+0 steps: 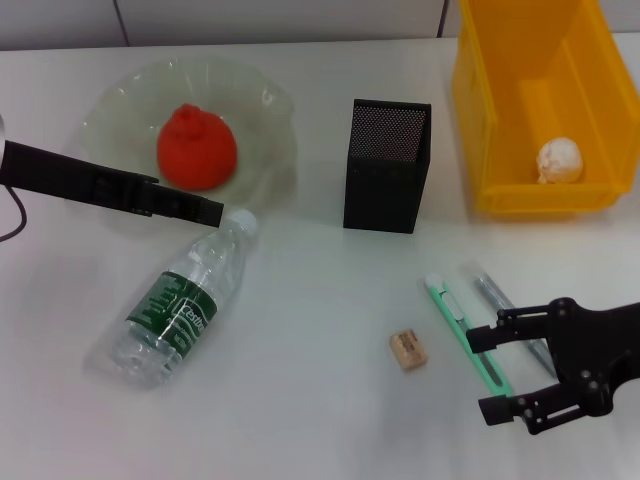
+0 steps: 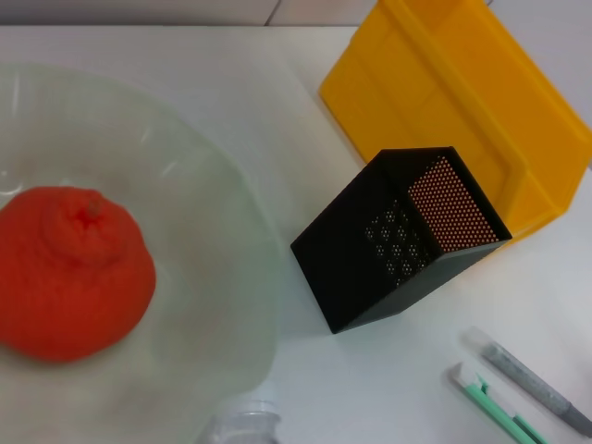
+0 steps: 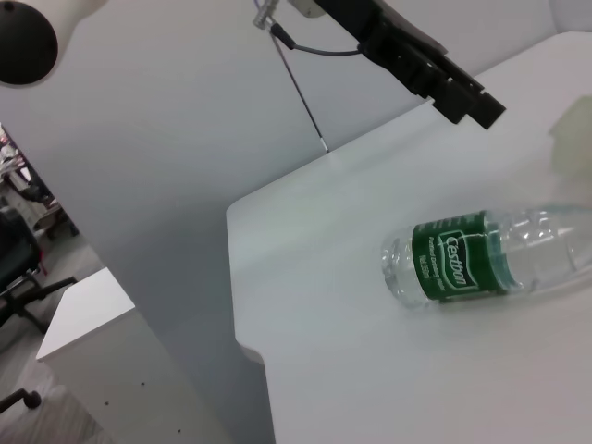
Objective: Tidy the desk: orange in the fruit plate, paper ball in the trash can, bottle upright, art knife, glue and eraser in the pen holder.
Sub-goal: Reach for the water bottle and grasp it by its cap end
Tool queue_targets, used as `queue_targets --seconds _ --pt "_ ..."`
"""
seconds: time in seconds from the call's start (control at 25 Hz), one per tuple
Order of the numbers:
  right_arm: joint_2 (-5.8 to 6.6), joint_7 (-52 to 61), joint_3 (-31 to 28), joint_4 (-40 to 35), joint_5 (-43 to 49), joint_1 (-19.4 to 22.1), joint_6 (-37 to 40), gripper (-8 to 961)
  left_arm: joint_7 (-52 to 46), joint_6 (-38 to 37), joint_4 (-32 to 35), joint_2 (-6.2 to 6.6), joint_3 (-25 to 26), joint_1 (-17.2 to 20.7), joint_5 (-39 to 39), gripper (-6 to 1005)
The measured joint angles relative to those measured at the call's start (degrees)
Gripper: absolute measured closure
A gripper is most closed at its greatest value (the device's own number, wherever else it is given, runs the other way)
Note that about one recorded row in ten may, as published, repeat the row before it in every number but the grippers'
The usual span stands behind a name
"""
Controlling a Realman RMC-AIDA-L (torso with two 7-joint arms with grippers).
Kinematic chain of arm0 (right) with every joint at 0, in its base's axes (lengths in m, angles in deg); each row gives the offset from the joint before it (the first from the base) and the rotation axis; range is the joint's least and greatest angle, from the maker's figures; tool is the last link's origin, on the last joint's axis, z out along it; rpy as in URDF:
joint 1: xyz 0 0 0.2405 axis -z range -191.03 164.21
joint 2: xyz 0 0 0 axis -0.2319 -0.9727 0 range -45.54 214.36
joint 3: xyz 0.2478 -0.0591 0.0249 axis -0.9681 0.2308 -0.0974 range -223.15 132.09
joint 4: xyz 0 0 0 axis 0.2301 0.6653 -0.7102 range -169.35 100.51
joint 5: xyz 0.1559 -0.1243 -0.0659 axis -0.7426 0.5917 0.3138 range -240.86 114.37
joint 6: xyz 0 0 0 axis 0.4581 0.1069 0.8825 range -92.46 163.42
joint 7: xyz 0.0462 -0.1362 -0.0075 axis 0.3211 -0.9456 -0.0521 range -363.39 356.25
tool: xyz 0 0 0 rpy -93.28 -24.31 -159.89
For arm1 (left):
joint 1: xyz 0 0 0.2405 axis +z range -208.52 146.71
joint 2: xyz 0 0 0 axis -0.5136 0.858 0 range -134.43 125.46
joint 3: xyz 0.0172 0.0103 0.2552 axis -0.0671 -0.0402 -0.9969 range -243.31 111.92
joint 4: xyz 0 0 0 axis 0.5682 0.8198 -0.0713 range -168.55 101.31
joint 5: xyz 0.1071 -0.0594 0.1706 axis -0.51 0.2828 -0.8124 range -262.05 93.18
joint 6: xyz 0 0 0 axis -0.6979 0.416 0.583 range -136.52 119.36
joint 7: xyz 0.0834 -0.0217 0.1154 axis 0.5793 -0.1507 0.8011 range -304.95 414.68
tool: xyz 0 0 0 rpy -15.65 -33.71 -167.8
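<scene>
The orange point(image 1: 197, 148) point(image 2: 69, 268) sits in the fruit plate point(image 1: 110, 100) point(image 2: 231, 240). A white paper ball point(image 1: 558, 160) lies in the yellow trash can point(image 1: 480, 110) point(image 2: 462, 83). On the desk, the bottle point(image 1: 180, 305) point(image 3: 481, 259) lies on its side, cap toward the plate. Right of centre stands the black mesh pen holder point(image 1: 387, 165) point(image 2: 398, 245). The art knife point(image 1: 455, 315) point(image 2: 495, 412), the glue point(image 1: 492, 292) point(image 2: 527, 379) and the eraser point(image 1: 407, 350) lie in front of it. My right gripper point(image 1: 488, 373) is open over the knife's near end. My left gripper point(image 1: 215, 212) point(image 3: 462, 92) hovers between plate and bottle cap.
The desk's left edge drops off just beyond the bottle's base in the right wrist view. A white cabinet point(image 3: 92, 324) stands on the floor below that edge. A thin cable point(image 3: 296, 83) hangs from the left arm.
</scene>
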Motion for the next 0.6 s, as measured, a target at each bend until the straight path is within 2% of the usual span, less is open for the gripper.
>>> queue_targets --seconds 0.36,0.6 --pt "-0.15 -0.29 -0.35 0.11 0.18 -1.3 -0.22 111 0.24 0.82 -0.26 -0.07 -0.31 0.63 0.13 261" --pt "-0.43 -0.78 -1.4 0.21 -0.39 -0.21 -0.22 111 -0.29 3.32 -0.2 -0.18 -4.12 0.7 -0.18 262"
